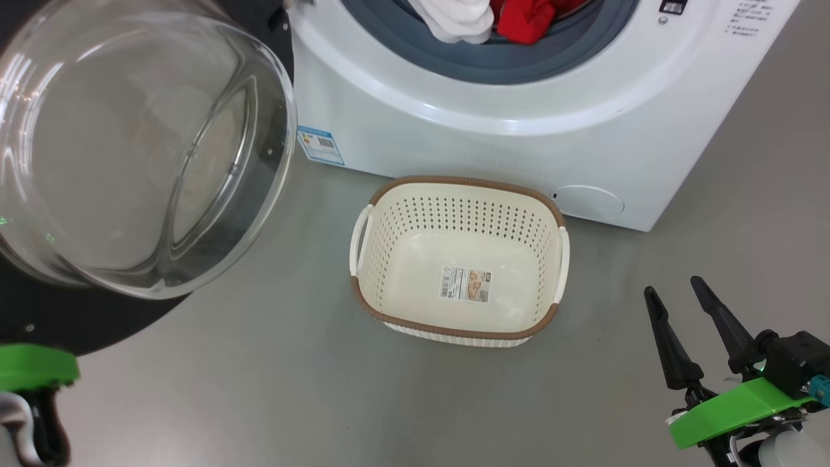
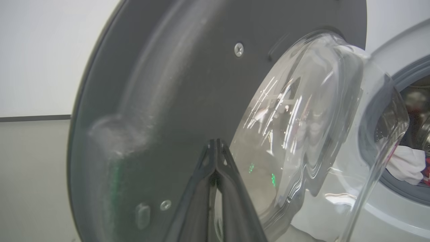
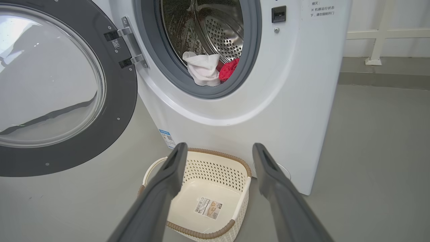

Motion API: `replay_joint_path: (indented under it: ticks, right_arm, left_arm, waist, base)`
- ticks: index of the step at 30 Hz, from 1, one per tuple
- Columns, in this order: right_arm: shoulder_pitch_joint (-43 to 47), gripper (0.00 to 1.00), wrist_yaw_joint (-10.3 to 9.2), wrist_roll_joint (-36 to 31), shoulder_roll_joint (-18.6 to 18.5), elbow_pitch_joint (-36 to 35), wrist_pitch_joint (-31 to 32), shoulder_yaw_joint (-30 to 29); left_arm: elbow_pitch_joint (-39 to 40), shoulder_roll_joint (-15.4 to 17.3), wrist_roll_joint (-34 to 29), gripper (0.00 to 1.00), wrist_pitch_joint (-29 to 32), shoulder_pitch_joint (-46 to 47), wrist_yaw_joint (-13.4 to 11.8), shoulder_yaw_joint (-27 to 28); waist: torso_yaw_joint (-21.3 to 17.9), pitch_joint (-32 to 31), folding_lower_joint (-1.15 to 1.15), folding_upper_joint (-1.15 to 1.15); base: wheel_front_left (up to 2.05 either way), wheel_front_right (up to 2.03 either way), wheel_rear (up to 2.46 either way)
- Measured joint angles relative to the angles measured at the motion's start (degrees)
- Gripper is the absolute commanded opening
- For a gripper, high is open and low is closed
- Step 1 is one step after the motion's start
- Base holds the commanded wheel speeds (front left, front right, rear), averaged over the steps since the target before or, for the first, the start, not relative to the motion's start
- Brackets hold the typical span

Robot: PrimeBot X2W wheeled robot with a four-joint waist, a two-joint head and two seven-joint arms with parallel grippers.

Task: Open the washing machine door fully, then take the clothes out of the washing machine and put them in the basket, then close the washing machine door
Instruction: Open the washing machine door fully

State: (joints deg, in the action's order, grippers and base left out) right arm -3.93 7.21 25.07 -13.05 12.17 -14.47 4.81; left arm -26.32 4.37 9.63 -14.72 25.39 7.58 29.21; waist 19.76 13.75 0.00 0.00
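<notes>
Door and clearances: the washing machine door (image 1: 130, 149) stood swung out on the robot's left. Its glass bowl bulged toward the head camera, and the black rim hung above the grey floor (image 1: 259, 363). In the right wrist view the door (image 3: 117, 101) was hinged at the left edge of the opening and stood well off the front panel.

Open room: a bare strip of floor lay between the door's edge and the basket (image 1: 454, 185), with a wider stretch to the basket's right.

Basket: it sat on the floor just in front of the washing machine (image 1: 493, 149), below the opening, with a sticker on its bottom.

The clothes: a white piece (image 1: 457, 19) and a red piece (image 1: 525, 19) lay at the lip of the drum against the grey seal.

Left gripper (image 2: 216, 143): the fingers were pinched together to a single point with nothing between them. They sat close against the door's dark inner face beside the glass bowl. I could not tell whether they touched it.

Right gripper (image 1: 674, 288): the fingers were spread wide and held nothing. It hovered over the floor to the right of the basket, well apart from it.
</notes>
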Motion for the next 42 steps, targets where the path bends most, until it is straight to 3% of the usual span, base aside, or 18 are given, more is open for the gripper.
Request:
replay_joint_path:
  ticks: [9, 16, 17, 18, 19, 31, 42]
  right_arm:
    - [0.5, 1.00, -0.01, 0.0, 0.7, 0.0, 0.0, -0.2]
    - [2.9, 1.00, 0.00, -0.1, 1.4, -0.6, 0.0, -0.5]
    - [3.0, 1.00, 0.00, -0.1, 1.5, -0.7, 0.0, -0.7]
    - [3.1, 1.00, 0.00, -0.1, 1.6, -0.9, 0.0, -0.9]
    - [3.5, 1.00, 0.00, -0.1, 1.7, -1.1, 0.0, -1.2]
    - [6.4, 1.00, 0.00, 0.0, 2.8, -1.8, -0.1, -3.9]
    - [7.8, 1.00, 0.00, 0.1, 3.0, -2.5, -0.1, -7.5]
  left_arm:
    - [4.5, -1.6, 1.1, 0.01, 0.0, -8.2, 0.0, -4.6]
    - [8.7, -2.2, 2.1, 0.49, 0.0, -15.6, 0.0, -10.4]
    - [9.3, -2.2, 2.1, 0.73, 0.0, -16.3, 0.0, -11.3]
    - [9.8, -2.2, 2.3, 0.89, 0.0, -17.0, 0.0, -12.4]
    - [10.4, -2.2, 2.6, 1.00, 0.0, -17.7, 0.0, -13.5]
    - [15.8, -0.4, 5.1, 1.00, 0.0, -23.7, 0.0, -25.5]
    - [17.4, 0.6, 7.6, 1.00, 0.0, -24.4, 0.0, -29.5]
  waist:
    - [-0.3, -2.9, 0.00, 0.00]
    - [-0.8, -5.4, 0.00, 0.00]
    - [-1.0, -5.7, 0.00, 0.00]
    - [-1.2, -6.0, 0.00, 0.00]
    - [-1.4, -6.3, 0.00, 0.00]
    - [-6.0, -8.6, 0.00, 0.00]
    - [-12.2, -9.0, 0.00, 0.00]
  base:
    - [0.00, 0.00, 0.00]
    - [0.00, 0.00, 0.00]
    - [0.00, 0.00, 0.00]
    - [0.00, 0.00, 0.00]
    - [0.00, 0.00, 0.00]
    - [0.00, 0.00, 0.00]
    - [0.00, 0.00, 0.00]
